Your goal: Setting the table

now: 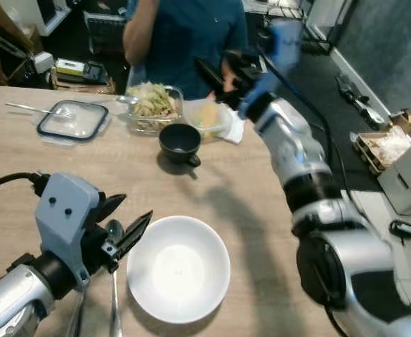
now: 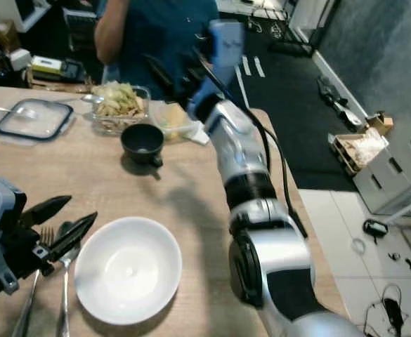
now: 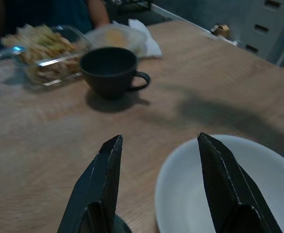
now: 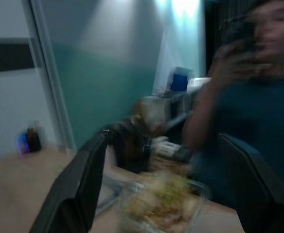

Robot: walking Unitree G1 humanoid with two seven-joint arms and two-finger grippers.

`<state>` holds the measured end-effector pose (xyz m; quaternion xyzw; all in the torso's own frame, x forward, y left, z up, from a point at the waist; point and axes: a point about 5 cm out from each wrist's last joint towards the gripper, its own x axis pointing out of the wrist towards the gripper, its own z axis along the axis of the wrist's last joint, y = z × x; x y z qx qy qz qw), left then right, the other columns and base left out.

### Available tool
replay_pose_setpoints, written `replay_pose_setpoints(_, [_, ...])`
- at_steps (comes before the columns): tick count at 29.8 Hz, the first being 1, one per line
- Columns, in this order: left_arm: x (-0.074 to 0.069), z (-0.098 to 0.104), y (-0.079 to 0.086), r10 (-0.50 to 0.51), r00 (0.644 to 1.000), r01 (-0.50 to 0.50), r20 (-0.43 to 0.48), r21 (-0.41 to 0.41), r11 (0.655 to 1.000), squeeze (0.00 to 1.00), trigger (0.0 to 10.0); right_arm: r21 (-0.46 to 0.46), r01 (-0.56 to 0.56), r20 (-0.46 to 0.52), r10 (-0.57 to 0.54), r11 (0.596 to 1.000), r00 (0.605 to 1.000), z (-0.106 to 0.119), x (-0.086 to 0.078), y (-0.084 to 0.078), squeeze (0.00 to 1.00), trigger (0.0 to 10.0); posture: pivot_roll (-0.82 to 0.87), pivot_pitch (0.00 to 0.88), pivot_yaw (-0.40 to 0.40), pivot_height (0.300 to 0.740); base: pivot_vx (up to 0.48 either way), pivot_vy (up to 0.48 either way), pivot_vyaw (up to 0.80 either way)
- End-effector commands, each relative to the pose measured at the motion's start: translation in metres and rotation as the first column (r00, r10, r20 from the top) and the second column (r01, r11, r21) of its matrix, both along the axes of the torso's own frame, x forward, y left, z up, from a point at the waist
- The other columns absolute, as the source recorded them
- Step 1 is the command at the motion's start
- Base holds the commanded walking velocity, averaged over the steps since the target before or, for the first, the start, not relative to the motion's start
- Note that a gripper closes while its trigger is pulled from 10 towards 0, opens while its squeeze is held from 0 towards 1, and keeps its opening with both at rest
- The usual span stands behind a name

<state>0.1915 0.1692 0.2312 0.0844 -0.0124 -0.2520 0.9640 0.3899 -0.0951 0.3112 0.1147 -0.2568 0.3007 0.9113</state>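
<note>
left eye: left claw [image 1: 124, 223] hangs low over the wooden counter [image 1: 22, 151], fingers spread, empty, just left of the white bowl [image 1: 178, 269]. a spoon [image 1: 114, 235] and a fork lie on the counter beneath it, beside the bowl. black cup [image 1: 180, 142] sits further out; behind it a glass dish of food [image 1: 152, 105] and a plastic tub [image 1: 209, 116]. glass lid [image 1: 73, 119] off to the left. right arm stretches across the far edge, right claw [image 1: 219, 76] up over the tub, close to a person [image 1: 184, 31] in a teal shirt.

right eye: same layout; fork [image 2: 38, 270] and spoon lie side by side, touching the bowl's left rim or nearly.

left wrist: fingers wide apart, nothing between them, bowl rim under the right one, cup ahead.

right wrist: blurred; fingers wide, empty, food dish below.

my read: right arm is going for the tub or dish. to do it well, slow down near the person, centre on the rim, close only once the picture steadies.
</note>
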Motion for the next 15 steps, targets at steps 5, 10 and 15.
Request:
replay_pose_setpoints(5, [0.005, -0.005, -0.002, -0.018, 1.000, 0.018, -0.009, 0.002, 1.000, 0.00, 10.0, 0.059, 0.150, 0.063, -0.154, 0.987, 0.986, -0.028, -0.031, -0.024, 0.00, 10.0, 0.28, 0.000, 0.014, 0.740, 0.000, 0.000, 0.00])
replay_pose_setpoints(10, [0.008, -0.008, 0.001, -0.015, 1.000, 0.015, -0.011, 0.002, 1.000, 0.00, 10.0, -0.005, 0.259, 0.041, -0.259, 0.966, 0.965, -0.061, -0.063, -0.038, 0.00, 10.0, 0.25, 0.000, 0.021, 0.740, 0.000, 0.000, 0.00])
replay_pose_setpoints(15, [0.019, -0.013, -0.003, 0.046, 0.999, -0.046, 0.019, -0.025, 0.999, 0.00, 10.0, -0.137, 0.411, 0.013, -0.413, 0.902, 0.911, -0.097, -0.087, -0.058, 0.00, 10.0, 0.20, 0.000, 0.028, 0.740, 0.000, 0.000, 0.00])
